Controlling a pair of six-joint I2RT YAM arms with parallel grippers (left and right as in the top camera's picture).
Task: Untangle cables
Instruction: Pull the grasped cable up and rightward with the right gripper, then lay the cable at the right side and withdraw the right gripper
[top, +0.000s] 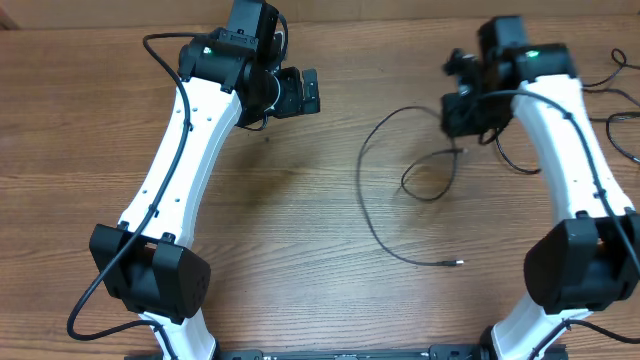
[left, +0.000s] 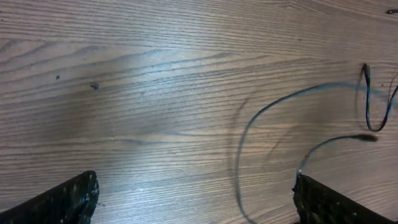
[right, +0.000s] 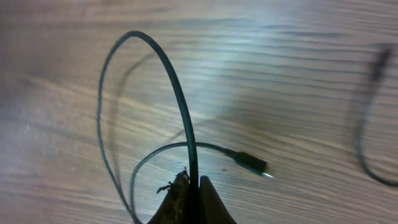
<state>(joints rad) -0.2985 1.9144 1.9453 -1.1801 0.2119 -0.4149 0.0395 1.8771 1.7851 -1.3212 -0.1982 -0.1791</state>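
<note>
Right fingers (right: 211, 208), nearest my lens, are pinched shut on one cable (right: 177, 87). Over the table (top: 300, 250), the cables (top: 362, 180) loop right of centre. Left fingers (left: 336, 205) hang fully spread, empty. I judge the held cable is being carried towards the others at right. Next, the right should carry its cable further right.

Brown wood-grain table (top: 300, 220), small specks.

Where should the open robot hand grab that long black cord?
Probably at the long cable's outer bend, the part nearest the left arm. There it is raised off the table and alone, apart from the small loop. The open left gripper could come straight down from above, with one finger on each side of the cord.
</note>
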